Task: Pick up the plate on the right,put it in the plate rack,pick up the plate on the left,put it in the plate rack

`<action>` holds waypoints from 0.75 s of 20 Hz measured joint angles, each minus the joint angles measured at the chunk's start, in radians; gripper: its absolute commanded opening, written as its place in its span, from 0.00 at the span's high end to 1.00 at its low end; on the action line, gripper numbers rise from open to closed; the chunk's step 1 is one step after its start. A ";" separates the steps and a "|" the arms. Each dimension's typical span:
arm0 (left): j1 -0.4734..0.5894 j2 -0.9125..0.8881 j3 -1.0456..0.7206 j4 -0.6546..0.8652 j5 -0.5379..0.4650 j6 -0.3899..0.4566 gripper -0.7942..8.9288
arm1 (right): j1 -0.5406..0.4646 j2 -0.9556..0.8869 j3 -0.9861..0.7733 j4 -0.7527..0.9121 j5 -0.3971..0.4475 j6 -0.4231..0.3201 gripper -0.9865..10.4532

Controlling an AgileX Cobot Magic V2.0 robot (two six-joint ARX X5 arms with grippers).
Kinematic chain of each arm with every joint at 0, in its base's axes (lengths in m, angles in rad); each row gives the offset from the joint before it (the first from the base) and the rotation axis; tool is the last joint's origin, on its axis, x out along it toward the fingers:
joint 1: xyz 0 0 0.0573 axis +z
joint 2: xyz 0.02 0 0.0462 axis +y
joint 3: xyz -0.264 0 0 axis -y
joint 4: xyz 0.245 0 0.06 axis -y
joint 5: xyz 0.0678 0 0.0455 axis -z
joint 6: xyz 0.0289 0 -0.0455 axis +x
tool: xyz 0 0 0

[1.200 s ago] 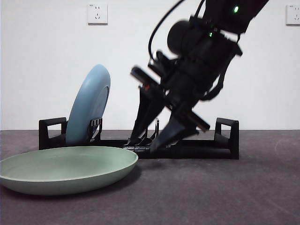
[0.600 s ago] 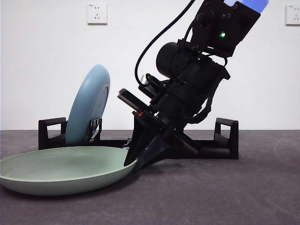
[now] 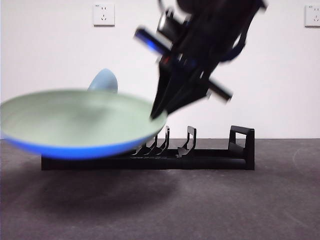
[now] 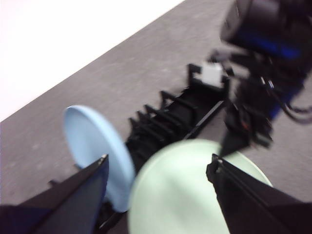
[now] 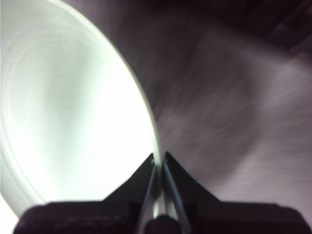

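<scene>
**Green plate held off the table by right gripper, blue plate racked**

Surface: dark grey matte tabletop, plain white wall behind it, one white wall socket at upper left and a second socket cut by the right edge.

Pale green round shallow plate is off the table, held roughly level with a slight tilt, its wide face up, its long axis running across the front view. It reaches out leftward from the right gripper, which pinches its right rim. Right wrist view: right gripper has both black jaws pressed together on the thin rim of the green plate. Underside of the plate reads blue in the front view.

Light blue round plate stands on edge in the long low black plastic plate rack, near its left end, face turned along the rack. In the front view only the top of the blue plate shows above the green one.

Plate rack lies lengthwise across the table, below the right gripper; its left half and left handle are hidden by the green plate.

Left gripper hovers above the plates, jaws wide apart, holding nothing.

Right arm and green plate are motion-blurred in the front and left wrist views.
</scene>
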 measured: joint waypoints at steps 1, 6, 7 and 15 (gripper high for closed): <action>-0.022 0.004 0.000 0.000 0.005 0.014 0.56 | -0.014 -0.040 0.000 -0.006 0.031 -0.007 0.92; -0.221 0.092 0.000 -0.002 -0.038 0.076 0.56 | -0.144 -0.114 0.052 -0.120 0.039 -0.025 0.92; -0.272 0.124 0.000 -0.002 -0.074 0.081 0.56 | -0.167 -0.114 0.070 -0.155 0.041 -0.032 0.92; -0.573 0.428 0.000 0.034 -0.460 0.175 0.56 | -0.214 -0.114 0.156 -0.274 -0.012 -0.069 0.92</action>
